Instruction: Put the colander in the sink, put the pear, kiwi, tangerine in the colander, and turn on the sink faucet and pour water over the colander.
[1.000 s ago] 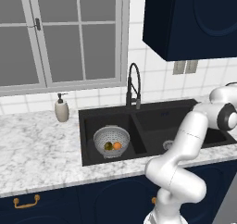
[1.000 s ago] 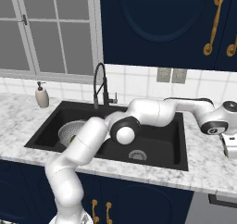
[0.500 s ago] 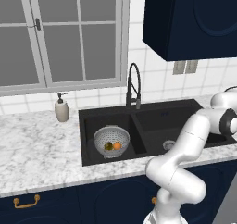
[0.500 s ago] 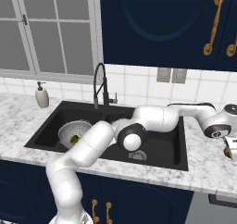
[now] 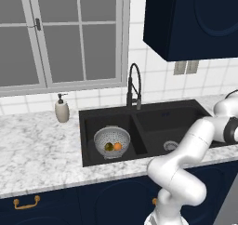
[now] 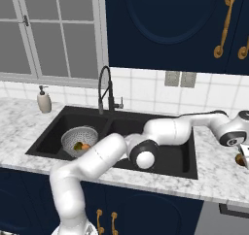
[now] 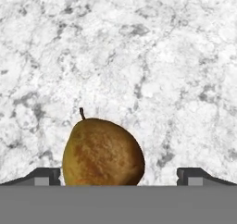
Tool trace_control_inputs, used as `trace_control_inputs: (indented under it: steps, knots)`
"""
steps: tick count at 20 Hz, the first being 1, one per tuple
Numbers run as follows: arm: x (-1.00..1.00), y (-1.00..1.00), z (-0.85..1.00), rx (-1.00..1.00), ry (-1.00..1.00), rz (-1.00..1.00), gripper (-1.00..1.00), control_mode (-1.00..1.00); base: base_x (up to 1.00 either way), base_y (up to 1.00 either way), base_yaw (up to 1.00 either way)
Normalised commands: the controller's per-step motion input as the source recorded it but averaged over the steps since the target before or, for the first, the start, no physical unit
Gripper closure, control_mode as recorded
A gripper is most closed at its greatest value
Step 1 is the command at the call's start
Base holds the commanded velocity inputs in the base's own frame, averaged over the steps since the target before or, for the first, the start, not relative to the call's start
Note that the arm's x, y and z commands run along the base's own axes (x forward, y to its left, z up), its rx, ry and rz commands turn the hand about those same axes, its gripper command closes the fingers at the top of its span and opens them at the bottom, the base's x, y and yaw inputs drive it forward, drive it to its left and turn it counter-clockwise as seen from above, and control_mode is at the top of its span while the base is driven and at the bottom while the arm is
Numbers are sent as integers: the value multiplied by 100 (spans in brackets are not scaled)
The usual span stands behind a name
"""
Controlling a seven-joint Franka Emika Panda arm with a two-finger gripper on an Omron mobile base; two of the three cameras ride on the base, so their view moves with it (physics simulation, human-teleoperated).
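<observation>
While the arm reaches far to the right, each view gives these facts.

Left base view, sink (image 5: 153, 115): black, two basins, set in the marble counter (image 5: 32, 149), closer to its right end.
Left base view, colander (image 5: 112, 142): it stands in the left basin, near the front wall.
Left base view, fruits: the tangerine (image 5: 118, 146) and a dark olive fruit (image 5: 109, 147) lie side by side inside the colander, and they seem to touch.
Left base view, faucet (image 5: 134, 85): black gooseneck, at the back edge of the sink, between the two basins.
Left base view, soap bottle (image 5: 62, 109): cream, on the counter near the back wall, left of the sink.

Right base view, colander (image 6: 80, 141): in the left basin, with the tangerine (image 6: 85, 146) and the olive fruit (image 6: 77, 145) in it.
Right base view, arm: it passes over the right basin and goes to the right edge of the picture.
Right base view, pear (image 6: 240, 159): a small brown part of it shows on the counter right of the sink, under the hand.

Hand view, pear (image 7: 102, 153): brown-yellow, with its stem pointing to the top of the picture, on the marble counter.
Hand view, gripper (image 7: 119, 177): the two tips stand wide apart, one on each side of the pear, and neither touches it.
Hand view, pear against the tips: it lies nearer to the left tip than to the right one.
</observation>
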Motion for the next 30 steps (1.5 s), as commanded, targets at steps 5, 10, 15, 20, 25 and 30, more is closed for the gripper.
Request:
trace_control_inputs:
  steps: [5, 10, 15, 20, 25, 30]
  knots:
    - [3, 0, -16, 0, 5, 0, -100, -100, 0, 0, 0]
    - [12, 0, -19, 0, 1, 0, -100, -100, 0, 0, 0]
    - [19, 1, -24, 0, 0, 0, 100, -100, 0, 0, 0]
    - [15, 0, -26, 3, 0, 0, 100, -100, 0, 0, 0]
    - [3, 0, -29, 7, 0, 0, 100, -100, 0, 0, 0]
    - [-42, 24, 10, 14, 0, 0, 100, -100, 0, 0, 0]
